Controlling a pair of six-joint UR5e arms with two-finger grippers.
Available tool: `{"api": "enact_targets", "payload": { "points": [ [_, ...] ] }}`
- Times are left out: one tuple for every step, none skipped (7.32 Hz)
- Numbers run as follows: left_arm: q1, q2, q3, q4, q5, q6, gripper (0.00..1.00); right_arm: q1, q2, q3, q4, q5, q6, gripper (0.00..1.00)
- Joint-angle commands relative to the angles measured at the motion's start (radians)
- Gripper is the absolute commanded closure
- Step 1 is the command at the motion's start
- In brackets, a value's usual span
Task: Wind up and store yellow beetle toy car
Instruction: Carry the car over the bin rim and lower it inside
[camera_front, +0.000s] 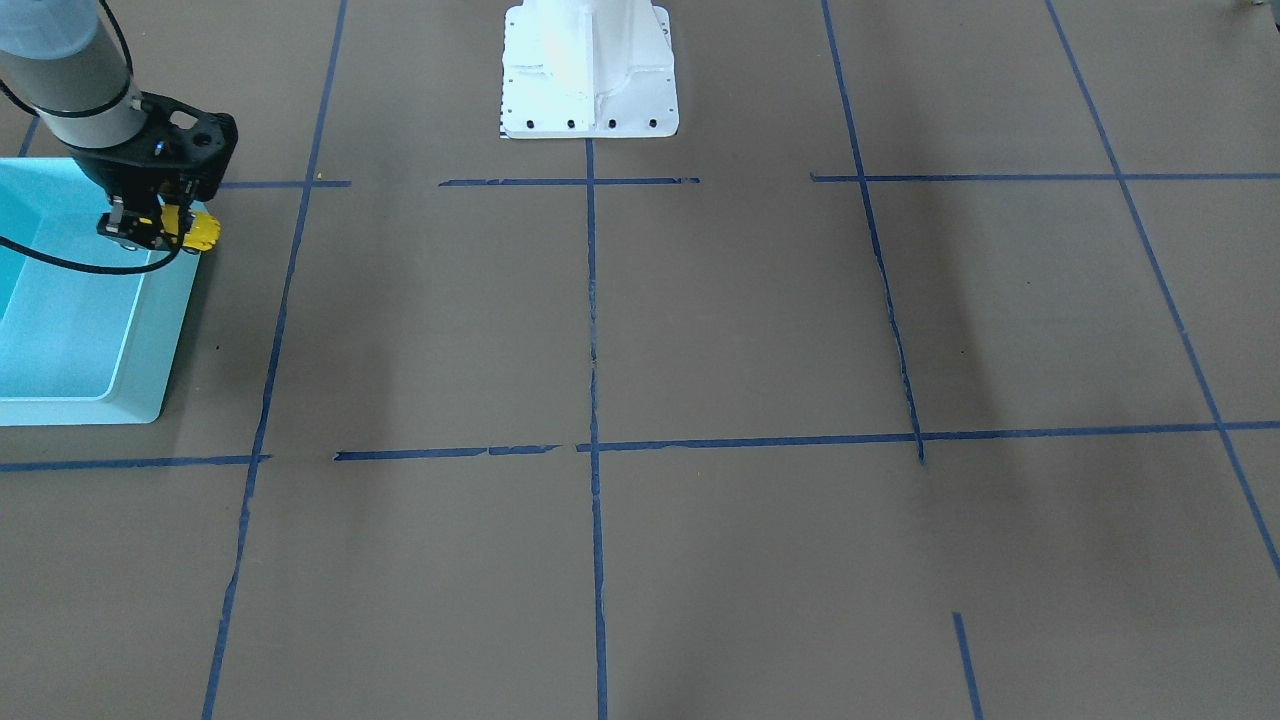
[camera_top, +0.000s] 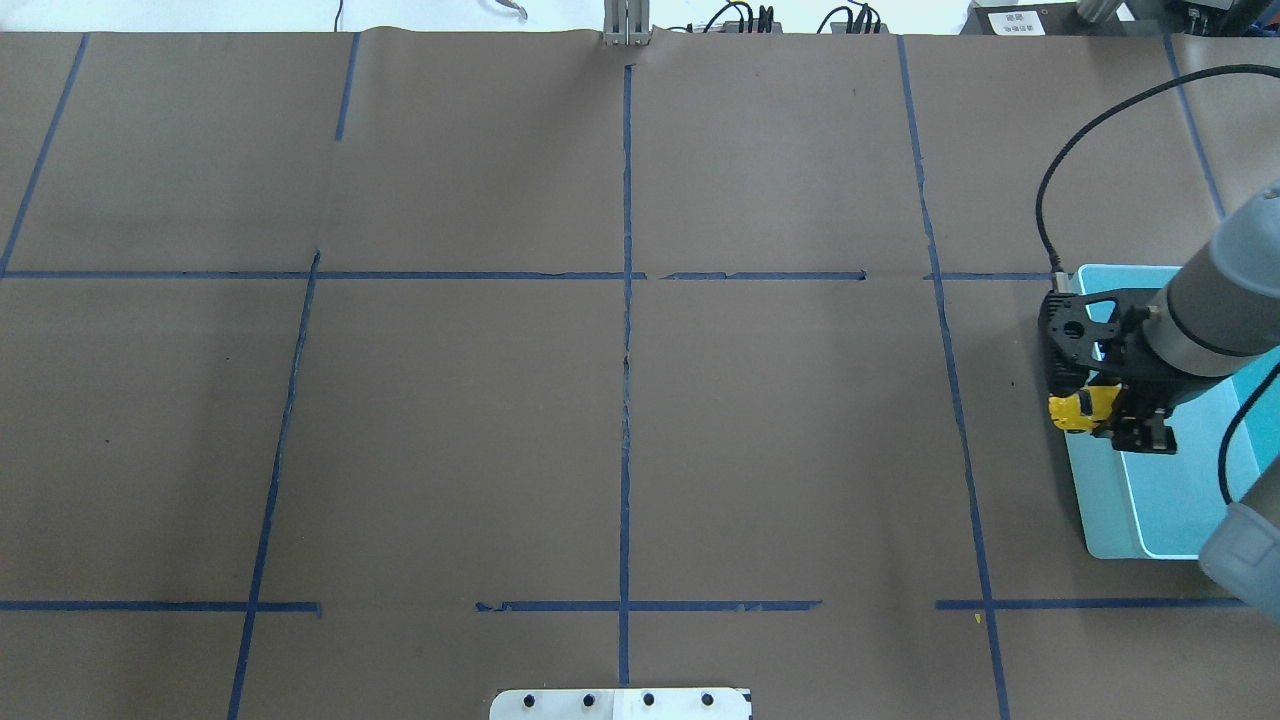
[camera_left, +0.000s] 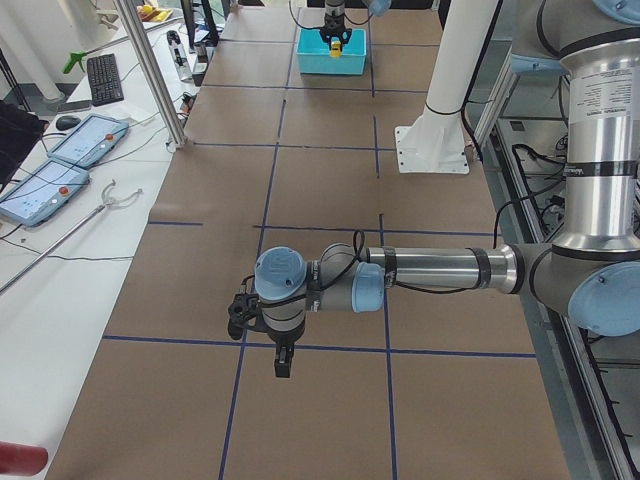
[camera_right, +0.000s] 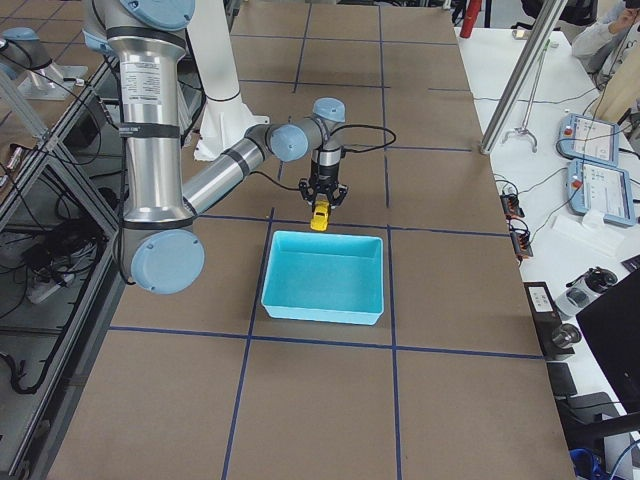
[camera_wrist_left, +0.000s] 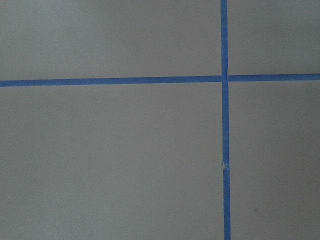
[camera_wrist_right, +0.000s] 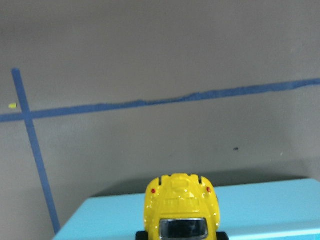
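Yellow beetle toy car (camera_wrist_right: 181, 207) in right hand (camera_front: 165, 228) over turquoise bin (camera_right: 325, 265) rim

Yellow beetle toy car (camera_wrist_right: 181, 210) cropped below; left hand (camera_left: 283, 366) open and empty

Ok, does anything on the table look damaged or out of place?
Only the blue tape: its lines are ragged, with gaps. The car hangs in the right tool above the bin's rim, as expected.
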Motion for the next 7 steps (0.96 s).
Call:
{"api": "enact_targets", "payload": {
  "points": [
    [0.0, 0.0, -0.001, 0.0, 0.001, -0.001, 0.0, 0.062, -0.157, -0.001, 0.109, 0.0, -0.12, 0.88],
    [0.0, 0.0, -0.001, 0.0, 0.001, -0.001, 0.0, 0.082, -0.202, -0.057, 0.232, 0.007, -0.12, 0.88],
    [0.0, 0.0, -0.001, 0.0, 0.001, 0.0, 0.0, 0.1, -0.221, -0.146, 0.372, 0.058, -0.112, 0.88],
    [0.0, -0.001, -0.001, 0.0, 0.001, -0.001, 0.0, 0.122, -0.225, -0.219, 0.47, 0.069, -0.109, 0.88],
    [0.0, 0.0, 0.001, 0.0, 0.001, -0.001, 0.0, 0.119, -0.225, -0.254, 0.494, 0.069, -0.073, 0.89],
    [0.0, 0.0, -0.001, 0.0, 0.001, -0.001, 0.0, 0.119, -0.225, -0.307, 0.57, 0.07, -0.059, 0.89],
    [0.0, 0.0, -0.001, 0.0, 0.001, -0.001, 0.0, 0.119, -0.225, -0.367, 0.655, 0.07, -0.052, 0.88]
  ]
}}
